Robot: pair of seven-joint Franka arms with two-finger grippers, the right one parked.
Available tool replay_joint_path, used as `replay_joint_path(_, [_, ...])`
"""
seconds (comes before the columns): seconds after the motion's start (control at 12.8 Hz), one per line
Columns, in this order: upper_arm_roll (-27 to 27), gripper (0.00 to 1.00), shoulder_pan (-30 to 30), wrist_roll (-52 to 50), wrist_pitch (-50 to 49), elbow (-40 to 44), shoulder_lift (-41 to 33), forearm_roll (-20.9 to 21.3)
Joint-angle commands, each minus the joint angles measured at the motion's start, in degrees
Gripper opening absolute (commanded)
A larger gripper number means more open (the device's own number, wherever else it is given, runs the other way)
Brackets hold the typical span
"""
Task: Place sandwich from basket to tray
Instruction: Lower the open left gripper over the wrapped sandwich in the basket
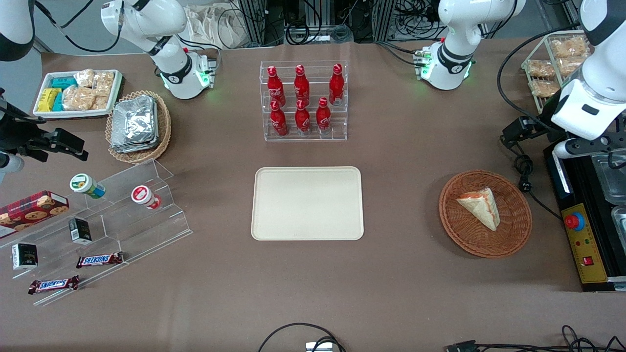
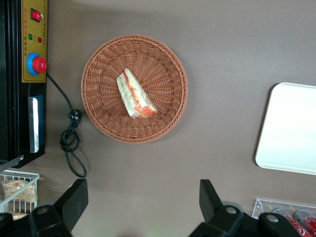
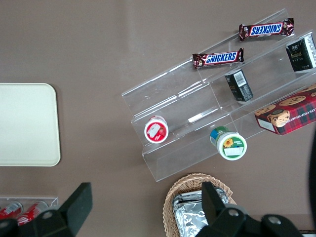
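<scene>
The triangular pale-bread sandwich (image 2: 135,94) lies in the round orange-brown wicker basket (image 2: 101,66) – apart from the cream rectangular tray (image 1: 307,230); the end effector (image 2: 143,202) (fingers spread wide, empty) hovers above the brown table (image 1: 401,288).

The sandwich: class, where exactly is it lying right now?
The sandwich lies in the round wicker basket toward the working arm's end of the table, beside the empty tray. The open gripper hangs above the bare table near the basket.

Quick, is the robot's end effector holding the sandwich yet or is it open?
Left end effector: open, holding nothing, up above the table; the triangular tan-bread sandwich lies in the round orange-brown wicker basket.
</scene>
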Motion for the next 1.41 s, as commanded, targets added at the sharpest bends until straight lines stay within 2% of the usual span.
replay_joint_path(0.0, [0.23, 1.0, -0.47, 0.16, -0.82, 0.29, -0.42, -0.62])
replay_joint_path(0.39, [0.31, 1.0, -0.3, 0.07, 0.85, 0.29, 2.39, 0.35])
replay_joint_path(0.47, [0.4, 0.99, -0.21, -2.11, 2.25, 0.29, 4.14, 0.35])
replay_joint_path(0.86, [0.58, 0.99, -0.04, -28.98, 8.58, -0.24, 13.89, 0.61])
replay_joint_path(0.94, [0.58, 0.99, -0.04, -32.94, 9.37, -0.67, 15.83, 2.18])
replay_joint_path(1.02, [0.58, 0.99, -0.04, -35.33, 11.12, -1.63, 17.15, 4.63])
replay_joint_path(1.09, [0.58, 0.99, -0.04, -36.39, 13.66, -3.73, 17.51, 5.35])
replay_joint_path(1.33, [0.67, 0.99, 1.01, -36.84, 20.44, -10.59, 17.34, 5.44])
